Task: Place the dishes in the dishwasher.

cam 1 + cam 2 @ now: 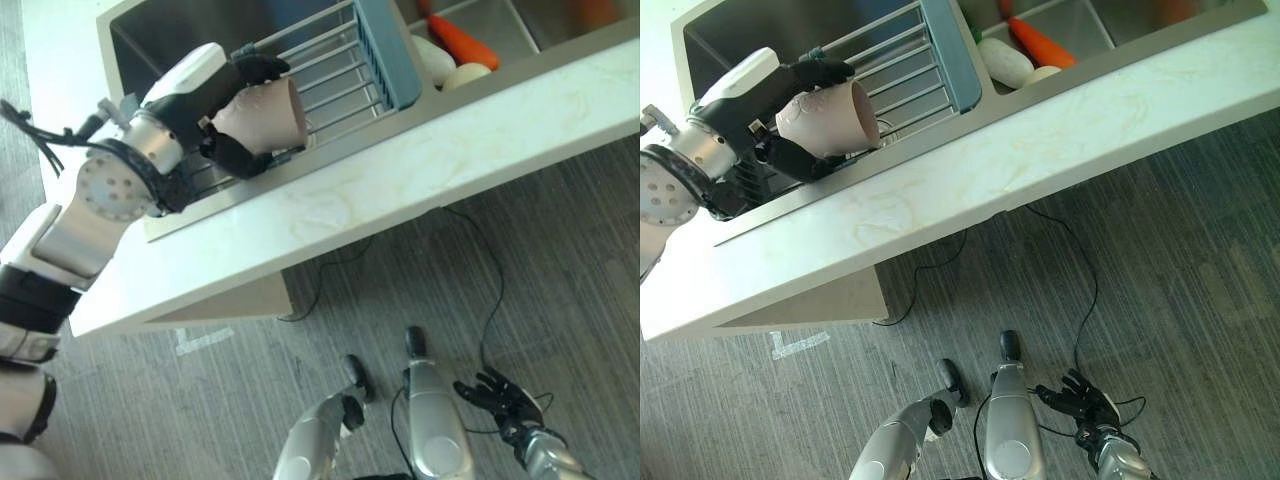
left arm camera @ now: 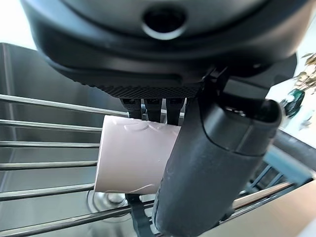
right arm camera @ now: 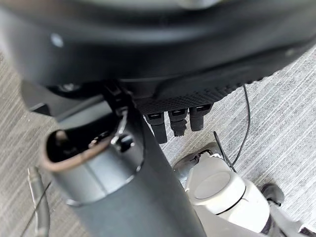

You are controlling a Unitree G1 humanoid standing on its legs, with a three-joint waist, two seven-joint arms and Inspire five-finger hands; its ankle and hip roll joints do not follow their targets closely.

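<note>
Right hand (image 1: pixel 497 392) low over floor, idle, fingers spread | left hand (image 1: pixel 232 112) clasping pale cup (image 1: pixel 262 116) above wire rack (image 1: pixel 330 60) in sink (image 1: pixel 710 45) | cup not yet placed, task looks early, dishwasher unseen

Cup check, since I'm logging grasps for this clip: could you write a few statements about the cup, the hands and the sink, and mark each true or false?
1. The left hand is curled round a pale pink cup. True.
2. The cup stands upright on the countertop. False: it is held on its side above the wire rack over the sink.
3. The right hand hangs low over the grey floor, holding nothing. True.
4. The right hand holds the carrot. False: the carrot lies in the other sink basin beside pale round vegetables.
5. The wire rack has a blue end piece. True.
</note>
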